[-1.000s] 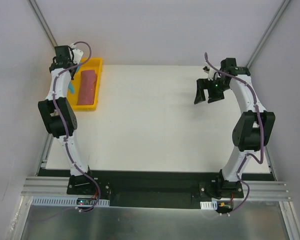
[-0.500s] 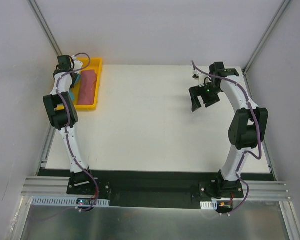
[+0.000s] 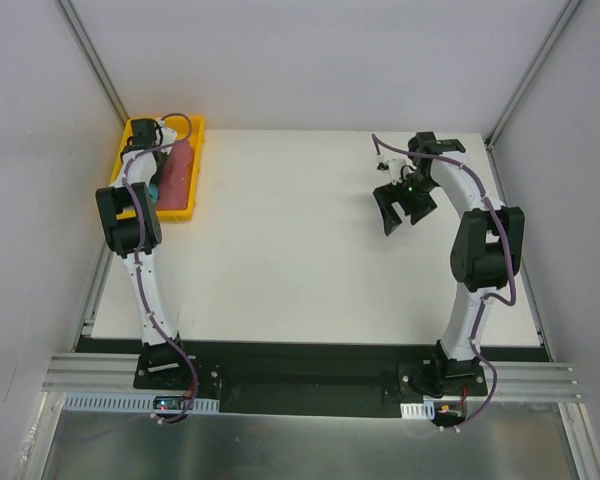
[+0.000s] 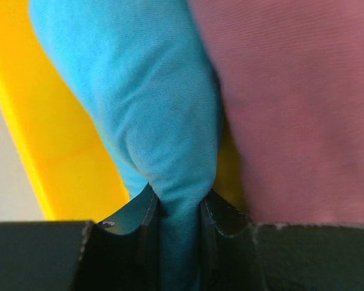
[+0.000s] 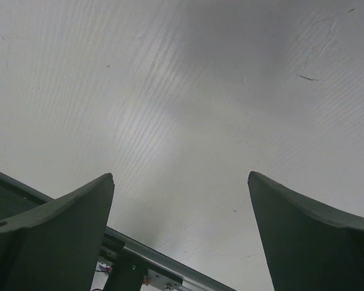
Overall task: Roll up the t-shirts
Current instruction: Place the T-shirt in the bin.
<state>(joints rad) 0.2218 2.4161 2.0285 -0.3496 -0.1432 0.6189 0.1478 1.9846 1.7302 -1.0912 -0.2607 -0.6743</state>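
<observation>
The turquoise t-shirt [image 4: 151, 109] lies bunched in the yellow tray [image 4: 54, 151], and a fold of it is pinched between the jaws of my left gripper [image 4: 177, 209]. In the top view only a sliver of the turquoise t-shirt [image 3: 154, 189] shows beside the left arm. The rose-red t-shirt [image 4: 297, 103] lies folded beside it in the tray [image 3: 185, 128] and shows in the top view [image 3: 179, 172]. My left gripper [image 3: 148, 150] reaches down into the tray. My right gripper [image 3: 404, 208] hangs open and empty above the white table at the back right; its fingers [image 5: 60, 224] stand wide apart.
The white table [image 3: 300, 260] spreads between the arms. The yellow tray sits at its back left corner, against the left wall. A black rail [image 3: 310, 375] with the arm bases runs along the near edge.
My left gripper has moved down into the tray, covering most of the turquoise t-shirt. My right gripper has moved slightly toward the front.
</observation>
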